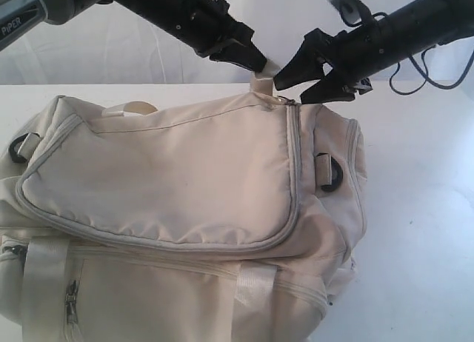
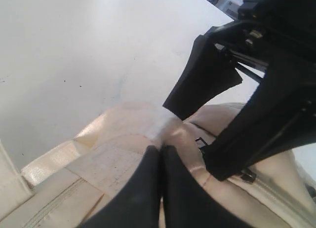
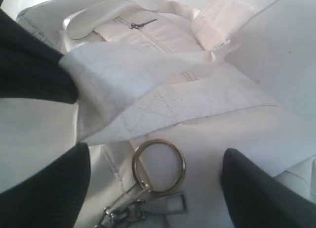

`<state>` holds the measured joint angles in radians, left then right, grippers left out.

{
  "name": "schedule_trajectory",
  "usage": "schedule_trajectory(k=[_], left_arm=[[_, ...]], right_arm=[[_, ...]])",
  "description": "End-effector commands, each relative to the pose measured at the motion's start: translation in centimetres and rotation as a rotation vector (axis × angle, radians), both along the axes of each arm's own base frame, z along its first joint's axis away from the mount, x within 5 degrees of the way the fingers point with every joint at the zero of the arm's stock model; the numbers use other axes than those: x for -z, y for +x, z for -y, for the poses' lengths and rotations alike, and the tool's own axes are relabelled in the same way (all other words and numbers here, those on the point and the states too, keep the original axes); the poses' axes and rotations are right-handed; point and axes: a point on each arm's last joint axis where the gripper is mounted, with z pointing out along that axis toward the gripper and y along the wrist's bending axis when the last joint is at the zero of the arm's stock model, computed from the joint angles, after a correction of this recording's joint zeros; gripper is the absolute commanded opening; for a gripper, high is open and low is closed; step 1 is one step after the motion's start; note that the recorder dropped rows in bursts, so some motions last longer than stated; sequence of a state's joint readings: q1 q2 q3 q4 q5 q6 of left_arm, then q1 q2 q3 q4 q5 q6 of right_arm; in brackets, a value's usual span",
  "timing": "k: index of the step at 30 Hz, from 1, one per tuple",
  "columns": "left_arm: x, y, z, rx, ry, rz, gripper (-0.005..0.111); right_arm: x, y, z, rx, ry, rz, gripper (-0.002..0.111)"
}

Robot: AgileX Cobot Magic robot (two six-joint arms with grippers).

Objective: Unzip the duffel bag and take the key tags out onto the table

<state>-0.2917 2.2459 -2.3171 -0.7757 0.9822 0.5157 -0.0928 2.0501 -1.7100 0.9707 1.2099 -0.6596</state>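
Note:
The cream-white duffel bag (image 1: 178,172) lies on the white table (image 1: 415,209), its curved grey zipper (image 1: 294,172) shut. At the bag's far end, my left gripper (image 1: 261,64) is shut on a white fabric tab (image 1: 265,74), pinching it between the pads (image 2: 160,148). My right gripper (image 1: 290,92) hangs open just beside it. In the right wrist view a brass ring (image 3: 159,166) clipped to the zipper pull (image 3: 170,206) lies between the open jaws (image 3: 154,156), not touched. The lifted tab (image 3: 148,90) stretches above the ring. The key tags are out of view.
Black D-rings (image 1: 331,175) (image 1: 18,148) sit at both ends of the bag. A shiny webbing strap (image 1: 255,283) and a side pocket zipper (image 1: 72,297) run along the near side. A carry handle (image 3: 123,11) lies on top. Bare table (image 2: 74,50) lies behind the bag.

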Motion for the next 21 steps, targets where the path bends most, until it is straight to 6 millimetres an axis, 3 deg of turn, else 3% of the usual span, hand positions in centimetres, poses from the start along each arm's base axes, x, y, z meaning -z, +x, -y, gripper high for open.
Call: schedule_trajectory(k=[1,8,11,16,21], left_arm=[[-2.1,-0.7,0.0,0.000,-0.056,0.027,0.000],[-2.1,-0.6,0.0,-0.006,-0.058,0.032,0.000],[-2.1,-0.6,0.0,-0.007,-0.059,0.030,0.000],[-2.2,-0.6,0.0,-0.005,-0.065,0.027,0.000],[-2.2,-0.6,0.0,-0.005,-0.065,0.027,0.000]], right_arm=[[-0.3,-0.4,-0.4,-0.035,-0.048,0.007,0.071],[0.2,-0.3,-2.5,-0.065,-0.165,0.009,0.069],[0.4,0.1,-2.5,-0.043,-0.233,0.003,0.068],[0.4,0.7,-2.6,-0.016,-0.202,-0.004,0.068],[0.4,0.8,-2.8,-0.013,-0.180,-0.005,0.055]])
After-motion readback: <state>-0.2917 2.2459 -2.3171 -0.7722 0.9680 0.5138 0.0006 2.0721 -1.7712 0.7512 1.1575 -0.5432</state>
